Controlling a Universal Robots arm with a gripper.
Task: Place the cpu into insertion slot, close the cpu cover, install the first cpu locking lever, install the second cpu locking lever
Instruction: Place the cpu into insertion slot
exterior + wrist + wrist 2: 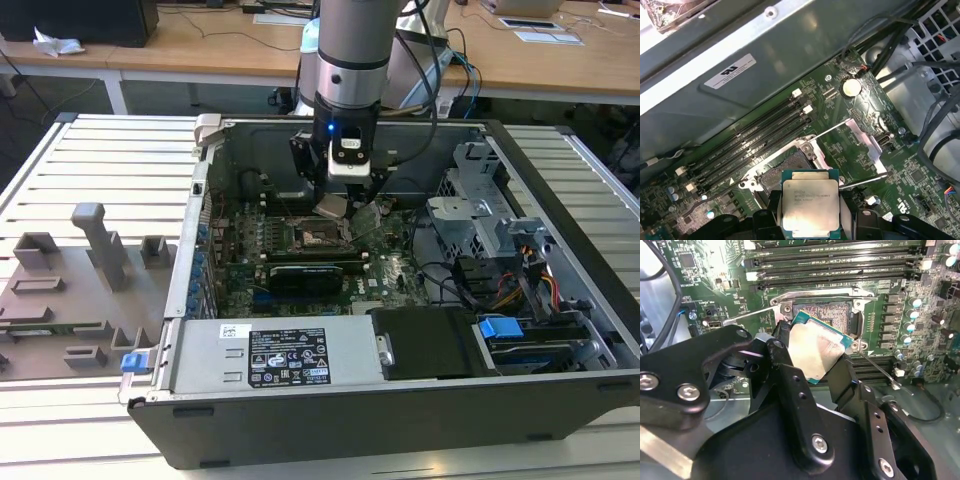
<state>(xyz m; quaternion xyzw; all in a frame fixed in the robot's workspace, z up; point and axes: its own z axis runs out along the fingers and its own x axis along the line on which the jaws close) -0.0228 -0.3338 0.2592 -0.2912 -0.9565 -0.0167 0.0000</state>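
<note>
- Gripper [812,357] squeezes the cpu [815,342] between its two black fingers [790,385], which press on the chip's two sides.
- The cpu is tilted, with its shiny grey top showing in both wrist views.
- It hangs just over one edge of the insertion slot [782,167]. I cannot tell if it touches the slot.
- The slot is open and its dark middle is bare.
- The cpu cover [867,145] is flipped back, away from the slot.
- Two thin locking levers [862,183] stick out loose beside the slot.
- Long black memory slots [755,135] lie next to the slot on the green motherboard [910,170].
- The motherboard sits inside an open computer case [400,420], and the arm reaches down into it.
- The case rests on a ridged metal worktop [90,160].
- Grey plastic holders [100,245] stand on the worktop at the exterior view's left.
</note>
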